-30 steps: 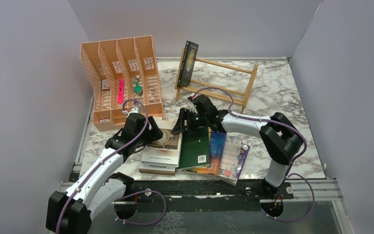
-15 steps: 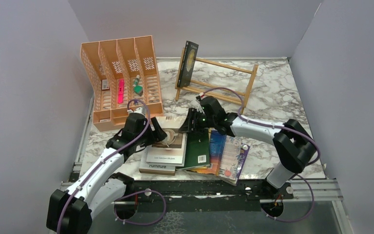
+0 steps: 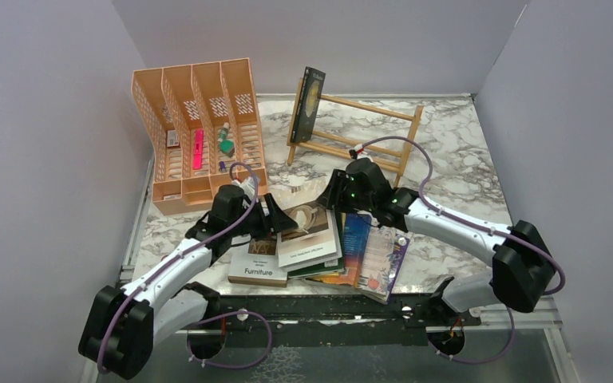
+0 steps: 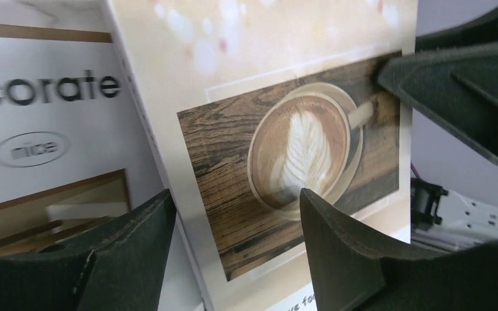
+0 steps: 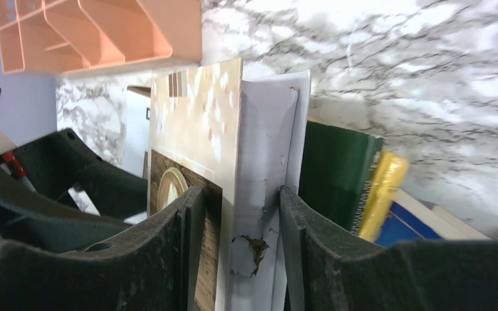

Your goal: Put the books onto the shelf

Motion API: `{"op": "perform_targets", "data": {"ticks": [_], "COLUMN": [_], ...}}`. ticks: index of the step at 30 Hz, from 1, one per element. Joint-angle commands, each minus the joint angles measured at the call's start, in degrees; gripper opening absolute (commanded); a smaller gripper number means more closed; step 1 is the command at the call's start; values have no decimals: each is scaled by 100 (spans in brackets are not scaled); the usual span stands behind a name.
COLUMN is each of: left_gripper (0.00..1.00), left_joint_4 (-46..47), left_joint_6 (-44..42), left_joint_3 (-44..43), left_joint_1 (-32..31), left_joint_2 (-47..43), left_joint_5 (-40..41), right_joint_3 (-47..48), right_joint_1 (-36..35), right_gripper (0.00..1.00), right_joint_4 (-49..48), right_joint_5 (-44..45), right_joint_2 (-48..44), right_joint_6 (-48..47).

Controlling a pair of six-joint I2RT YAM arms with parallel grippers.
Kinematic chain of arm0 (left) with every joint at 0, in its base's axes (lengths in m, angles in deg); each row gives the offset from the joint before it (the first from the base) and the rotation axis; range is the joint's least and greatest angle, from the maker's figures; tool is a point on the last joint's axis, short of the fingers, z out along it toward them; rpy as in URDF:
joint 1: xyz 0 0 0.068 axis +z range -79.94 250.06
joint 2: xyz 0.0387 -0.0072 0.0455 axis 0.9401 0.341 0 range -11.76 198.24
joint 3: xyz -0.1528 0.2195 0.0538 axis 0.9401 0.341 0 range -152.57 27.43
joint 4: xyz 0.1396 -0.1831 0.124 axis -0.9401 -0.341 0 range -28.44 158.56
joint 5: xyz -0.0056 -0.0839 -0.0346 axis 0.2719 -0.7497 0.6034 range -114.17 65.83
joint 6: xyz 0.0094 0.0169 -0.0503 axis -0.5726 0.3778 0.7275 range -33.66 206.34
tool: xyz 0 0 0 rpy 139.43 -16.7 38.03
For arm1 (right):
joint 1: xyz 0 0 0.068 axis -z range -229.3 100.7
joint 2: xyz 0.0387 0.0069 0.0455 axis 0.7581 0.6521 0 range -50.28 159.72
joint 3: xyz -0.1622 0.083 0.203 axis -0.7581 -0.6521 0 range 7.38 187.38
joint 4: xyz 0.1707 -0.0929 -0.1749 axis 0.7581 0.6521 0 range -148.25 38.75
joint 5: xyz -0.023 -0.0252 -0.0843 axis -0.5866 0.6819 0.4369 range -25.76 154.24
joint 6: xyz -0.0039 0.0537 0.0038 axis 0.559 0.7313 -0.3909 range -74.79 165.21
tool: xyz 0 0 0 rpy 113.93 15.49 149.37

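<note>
At the upper left of the top view stands an orange perforated plastic file organiser (image 3: 177, 194), which has no part in the job. Just below and right of it, the left claw (image 3: 270, 217) sits at the left edge of the book pile. In its wrist view the fingers (image 4: 343, 259) are spread, with a cover showing face-on between them, so this claw looks released and pinches nothing I can make out. Under it lies the white "Decorate" paperback (image 3: 257, 271).

Tilted up off the pile at centre is a cream paperback with a photo of a latte on dark wood (image 3: 310, 235). The right claw (image 3: 334, 194) is clenched on its far end. In the right wrist view a finger (image 5: 168, 246) presses on the cover and the other on the white back.

In the upper centre, the light-wood shelf (image 3: 409, 148) carries one book so far, the black paperback with a gold moon (image 3: 309, 104), upright at its left end.

The step in hand looks like lifting the cream paperback clear. The next move calls for carrying it up the marble desk (image 3: 455, 159), keeping it on edge, and slotting it beside the black paperback.

Waiting to the right are a dark green book (image 5: 337, 168), a yellow one (image 5: 382, 188), a blue-orange one (image 3: 357, 235) and a purple floral one (image 3: 383, 255).

The green and yellow books are almost covered from above. Neither wrist view shows the shelf. I cannot tell whether the left fingers touch the cover.
</note>
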Motion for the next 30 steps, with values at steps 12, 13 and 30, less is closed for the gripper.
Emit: {"op": "perform_targets", "data": {"ticks": [12, 13, 30], "left_gripper": [66, 65, 48], "left_joint_4": [1168, 1157, 847], "left_joint_6": [38, 27, -331], "left_joint_3": [-233, -223, -255], "left_joint_1": [-339, -339, -348], "left_joint_2": [812, 812, 1095], "left_joint_5": [-505, -470, -145], "right_joint_3": [-311, -329, -576], "right_joint_1": [-175, -175, 6], "right_gripper": [83, 86, 98], "right_joint_4": [1077, 1107, 1350], "right_joint_5": [738, 677, 902], "right_joint_2": [-470, -495, -949], "right_joint_6": [146, 147, 607]}}
